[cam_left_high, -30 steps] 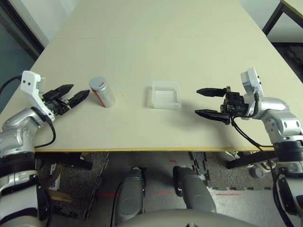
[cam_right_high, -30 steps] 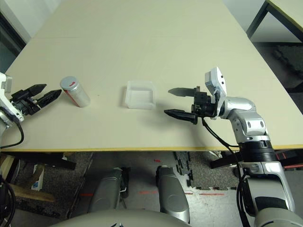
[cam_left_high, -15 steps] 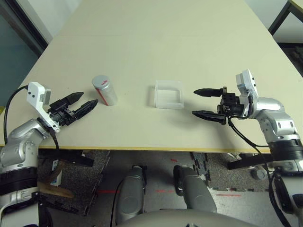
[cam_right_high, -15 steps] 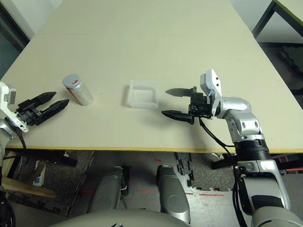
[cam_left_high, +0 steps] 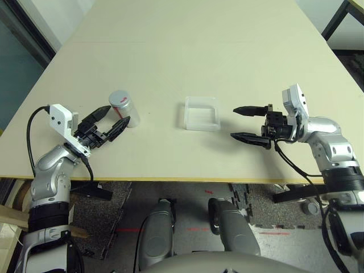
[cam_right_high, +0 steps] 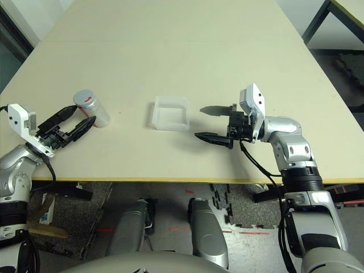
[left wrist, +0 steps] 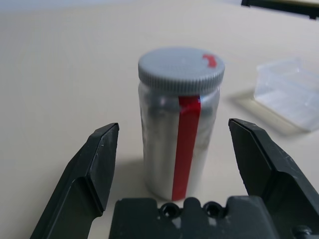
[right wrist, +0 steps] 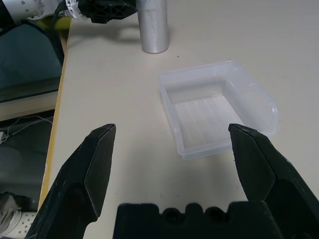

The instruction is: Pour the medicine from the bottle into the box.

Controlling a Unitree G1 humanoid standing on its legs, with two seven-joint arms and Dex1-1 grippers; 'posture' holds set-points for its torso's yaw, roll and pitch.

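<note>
Capped bottle upright on the table, left gripper spread just beside it, not touching, clear box mid-table, right gripper spread near the box

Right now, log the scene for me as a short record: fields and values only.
bottle: upright on the table, grey cap on, red stripe down its side
box: open, nothing seen inside, right of the bottle
left hand: open, fingers either side of the bottle, not touching
right hand: open, right of the box, apart from it
pouring: not begun
</note>
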